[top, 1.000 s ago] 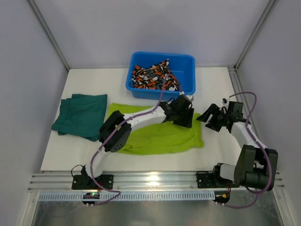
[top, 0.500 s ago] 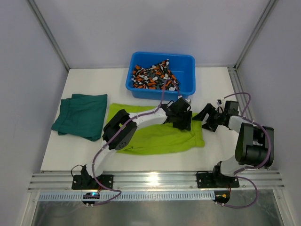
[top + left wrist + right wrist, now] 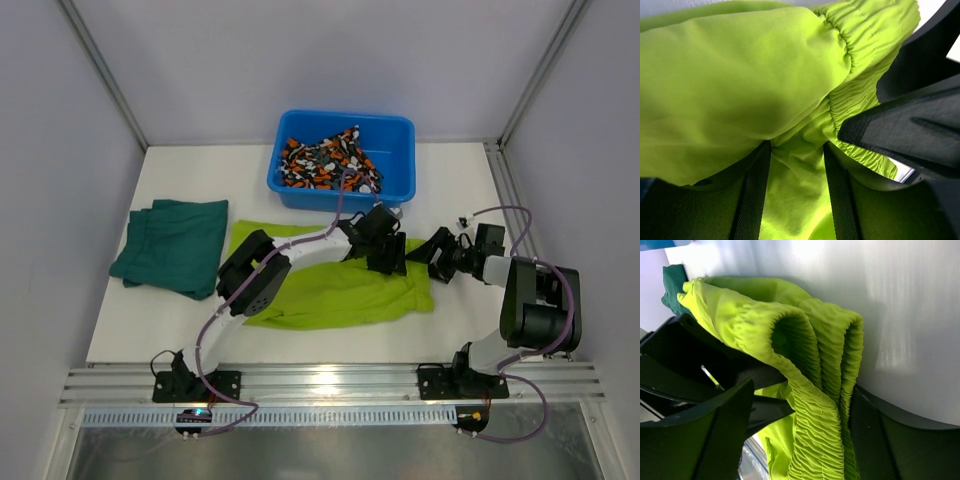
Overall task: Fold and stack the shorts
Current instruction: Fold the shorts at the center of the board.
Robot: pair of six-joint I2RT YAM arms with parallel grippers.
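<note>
The lime shorts [image 3: 330, 290] lie spread across the middle of the table. My left gripper [image 3: 386, 254] sits at their right waistband, part open around a fold of lime cloth [image 3: 740, 80] that fills the gap between its fingers [image 3: 795, 160]. My right gripper [image 3: 430, 256] faces it from the right. Its fingers are open on either side of the bunched elastic waistband [image 3: 805, 340], around it [image 3: 802, 395] without pressing it. The teal shorts [image 3: 172, 245] lie folded at the left. The camouflage shorts [image 3: 325, 162] are heaped in the blue tub [image 3: 398, 140].
The blue tub stands at the back centre, just behind both grippers. The left arm [image 3: 290, 255] stretches over the lime cloth. Bare white table [image 3: 460, 190] shows right of the tub, bounded by the enclosure walls and the front rail [image 3: 320, 385].
The right gripper has moved left up to the waistband corner, and its arm has folded in. The left gripper has lowered slightly, still part open around the cloth.
</note>
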